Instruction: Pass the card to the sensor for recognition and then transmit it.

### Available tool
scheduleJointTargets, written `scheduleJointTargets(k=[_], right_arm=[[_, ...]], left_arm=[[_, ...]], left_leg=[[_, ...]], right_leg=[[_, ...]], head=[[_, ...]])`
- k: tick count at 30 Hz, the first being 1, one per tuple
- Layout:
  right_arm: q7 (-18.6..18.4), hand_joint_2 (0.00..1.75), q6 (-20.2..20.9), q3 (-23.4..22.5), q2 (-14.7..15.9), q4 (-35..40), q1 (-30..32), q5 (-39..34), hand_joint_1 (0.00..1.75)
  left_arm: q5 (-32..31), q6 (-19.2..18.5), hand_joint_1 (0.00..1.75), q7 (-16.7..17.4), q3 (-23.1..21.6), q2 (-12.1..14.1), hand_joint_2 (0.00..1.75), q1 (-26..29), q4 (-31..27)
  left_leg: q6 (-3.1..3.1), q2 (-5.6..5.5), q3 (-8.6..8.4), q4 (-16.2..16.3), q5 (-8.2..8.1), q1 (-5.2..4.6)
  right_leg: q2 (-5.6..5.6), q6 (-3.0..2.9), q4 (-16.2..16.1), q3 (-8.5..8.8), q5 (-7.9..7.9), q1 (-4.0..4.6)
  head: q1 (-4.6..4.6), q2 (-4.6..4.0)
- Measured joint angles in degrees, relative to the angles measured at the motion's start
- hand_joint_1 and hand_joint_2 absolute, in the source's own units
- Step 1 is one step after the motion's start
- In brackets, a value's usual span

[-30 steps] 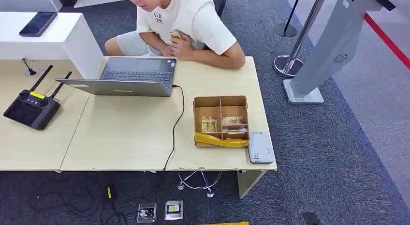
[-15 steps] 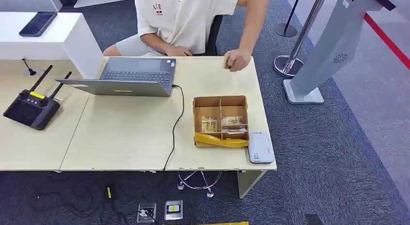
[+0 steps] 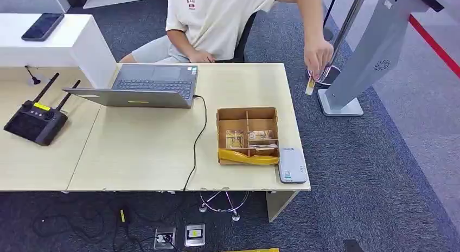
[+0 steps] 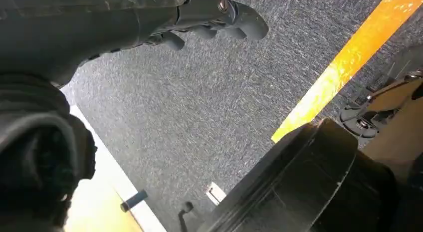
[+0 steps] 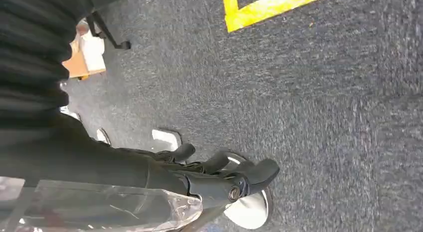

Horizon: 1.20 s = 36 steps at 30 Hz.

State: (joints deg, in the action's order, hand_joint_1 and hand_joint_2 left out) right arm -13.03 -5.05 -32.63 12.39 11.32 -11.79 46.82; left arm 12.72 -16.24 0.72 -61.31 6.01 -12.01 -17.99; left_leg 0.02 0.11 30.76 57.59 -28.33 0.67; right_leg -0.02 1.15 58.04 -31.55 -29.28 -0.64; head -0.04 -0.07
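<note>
— Yellowish card (image 3: 310, 87): where is it?
— Pinched in a person's hand (image 3: 318, 56), off the table's (image 3: 135, 154) far right corner.
— Robot hands?
— Left hand (image 4: 209, 20) and right hand (image 5: 219, 174) hang over carpet, fingers loosely apart, holding nothing.

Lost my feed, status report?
Left hand and right hand empty, hanging over carpet. Small yellowish card in person's hand, beyond desk edge. Nothing blocking.

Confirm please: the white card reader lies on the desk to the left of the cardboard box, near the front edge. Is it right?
Not quite. The head view shows the white card reader to the right of the cardboard box, not the left. It does lie on the desk near the front edge.
</note>
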Motion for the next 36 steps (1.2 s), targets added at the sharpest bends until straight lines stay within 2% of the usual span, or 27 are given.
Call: scheduleJointTargets(k=[4,6,8,10,11,12,14,15,16,18,20,22,24,26,29,31,34,36], right_arm=[[0.8,1.75,-3.9,-0.5,0.0,0.0,-0.4,-2.3,0.00],[3.7,1.75,-8.6,-1.5,0.0,0.0,-0.9,-6.4,0.00],[9.4,1.75,-14.5,-3.5,0.2,0.0,-1.7,-12.7,0.00],[17.3,1.75,-20.2,-6.2,0.9,0.0,-3.5,-20.0,0.00],[19.5,1.75,-21.3,-7.0,1.3,0.0,-4.6,-21.7,0.00],[24.3,1.75,-22.6,-8.7,2.0,0.1,-5.7,-24.6,0.00],[30.0,1.75,-23.0,-10.8,3.4,0.5,-8.4,-28.0,0.00],[31.6,0.00,-22.7,-11.6,4.0,0.9,-10.4,-29.7,0.00],[32.7,1.75,-22.2,-12.3,4.5,1.3,-12.3,-30.9,0.00],[34.2,1.75,-19.9,-13.4,6.3,2.7,-16.2,-34.7,0.00],[32.9,1.75,-19.4,-12.9,7.3,5.6,-20.7,-43.0,0.00],[30.6,1.75,-21.4,-10.5,7.8,10.1,-23.0,-52.9,0.00],[28.7,1.75,-25.0,-6.4,8.5,15.9,-23.8,-62.0,0.00],[28.0,1.75,-28.3,-2.0,9.0,21.8,-24.3,-65.3,0.00],[26.2,1.75,-29.9,4.7,9.8,32.2,-24.3,-63.0,0.00],[25.2,1.75,-29.9,9.2,10.1,39.3,-24.4,-58.9,0.00],[22.7,1.75,-28.3,15.4,10.1,47.7,-24.8,-50.7,0.00],[21.3,1.75,-25.8,19.4,10.1,53.0,-25.0,-44.3,0.00]], left_arm=[[-0.9,0.0,0.00,-1.5,-0.1,1.6,0.00,0.0,0.0],[0.0,0.0,0.00,-1.8,-0.1,2.4,0.00,-0.2,0.0],[0.6,0.1,0.00,-0.5,-0.1,2.4,0.00,-0.2,0.1],[0.7,0.6,0.00,0.5,-0.1,1.7,0.00,-0.2,0.1],[0.7,0.6,0.00,0.5,-0.1,1.4,0.00,-0.2,0.1],[0.7,0.6,0.00,0.5,-0.1,1.3,0.00,-0.2,0.1],[0.7,0.5,0.00,0.4,-0.2,0.8,0.00,-0.2,0.1],[0.9,0.5,0.00,0.1,-0.2,0.7,0.00,-0.2,0.1],[1.0,0.5,0.00,-0.3,-0.2,0.7,0.00,-0.3,0.1],[1.1,0.5,0.00,-1.0,-0.2,0.8,0.00,-0.3,0.1],[1.0,0.5,0.00,-2.9,-0.2,1.7,0.00,-0.3,0.3],[0.9,0.5,0.00,-4.6,-0.2,2.4,0.00,-0.3,0.4],[0.9,0.5,0.00,-4.9,-0.2,2.8,0.00,-0.3,0.4],[1.0,0.5,0.00,-4.7,-0.2,2.8,0.00,-0.3,0.5],[0.2,0.5,0.00,-3.6,-0.2,2.3,0.00,-0.3,0.6],[-0.4,0.5,0.00,-3.5,-0.2,2.2,0.00,-0.3,0.6],[-1.7,0.5,0.00,-3.5,-0.3,1.9,0.00,-0.4,0.6],[-2.8,0.5,0.00,-3.5,-0.4,1.9,0.00,-0.4,0.6]], left_leg=[[0.00,0.00,0.00,0.0,0.00,0.03],[-0.01,0.00,-0.01,0.0,0.00,0.01],[0.00,0.00,-0.01,0.0,0.01,-0.02],[0.03,0.01,0.02,0.0,0.04,-0.08],[0.07,0.02,0.01,0.0,0.06,-0.09],[0.11,0.05,0.02,0.0,0.09,-0.10],[0.15,0.06,0.04,0.0,0.11,-0.15],[0.17,0.10,0.08,0.0,0.13,-0.25],[0.20,0.17,0.06,0.0,0.15,-0.34],[0.34,0.17,0.07,0.0,0.25,-0.35],[0.32,0.10,0.13,0.0,0.37,-0.35],[0.38,-0.10,0.14,0.0,0.46,-0.34],[0.41,-0.27,0.24,0.0,0.50,-0.35],[0.41,-0.22,0.27,0.0,0.51,-0.36],[0.41,-0.16,0.29,0.0,0.51,-0.41],[0.41,-0.14,0.28,0.0,0.52,-0.41],[0.42,-0.18,0.31,0.0,0.53,-0.41],[0.41,-0.18,0.29,0.0,0.53,-0.39]], right_leg=[[0.00,0.00,0.0,0.01,0.00,0.02],[0.00,0.00,0.0,0.00,0.00,0.01],[0.00,0.00,0.0,0.01,0.01,-0.02],[0.01,0.02,0.0,0.04,0.03,-0.07],[0.03,0.04,0.0,0.03,0.07,-0.08],[0.07,0.06,0.0,0.03,0.10,-0.10],[0.07,0.12,0.0,0.04,0.16,-0.14],[0.08,0.18,0.0,0.01,0.25,-0.25],[0.12,0.22,0.0,-0.04,0.27,-0.33],[0.09,0.26,0.0,-0.05,0.30,-0.35],[0.04,0.30,0.0,-0.13,0.38,-0.35],[-0.20,0.30,0.0,-0.09,0.38,-0.33],[-0.38,0.30,0.0,-0.05,0.38,-0.34],[-0.30,0.30,0.1,-0.11,0.41,-0.35],[-0.20,0.31,0.1,-0.16,0.42,-0.40],[-0.20,0.31,0.1,-0.16,0.43,-0.40],[-0.28,0.31,0.1,-0.15,0.43,-0.40],[-0.28,0.31,0.1,-0.15,0.43,-0.38]], head=[[0.02,0.00],[0.02,0.00],[-0.04,0.00],[-0.04,0.00],[0.00,0.00],[0.02,0.00],[0.11,0.00],[0.02,0.00],[-0.04,0.00],[0.02,0.00],[-0.04,0.00],[0.04,0.00],[0.00,0.00],[-0.02,0.00],[0.00,0.00],[0.02,0.00],[0.02,0.00],[0.02,0.00]])
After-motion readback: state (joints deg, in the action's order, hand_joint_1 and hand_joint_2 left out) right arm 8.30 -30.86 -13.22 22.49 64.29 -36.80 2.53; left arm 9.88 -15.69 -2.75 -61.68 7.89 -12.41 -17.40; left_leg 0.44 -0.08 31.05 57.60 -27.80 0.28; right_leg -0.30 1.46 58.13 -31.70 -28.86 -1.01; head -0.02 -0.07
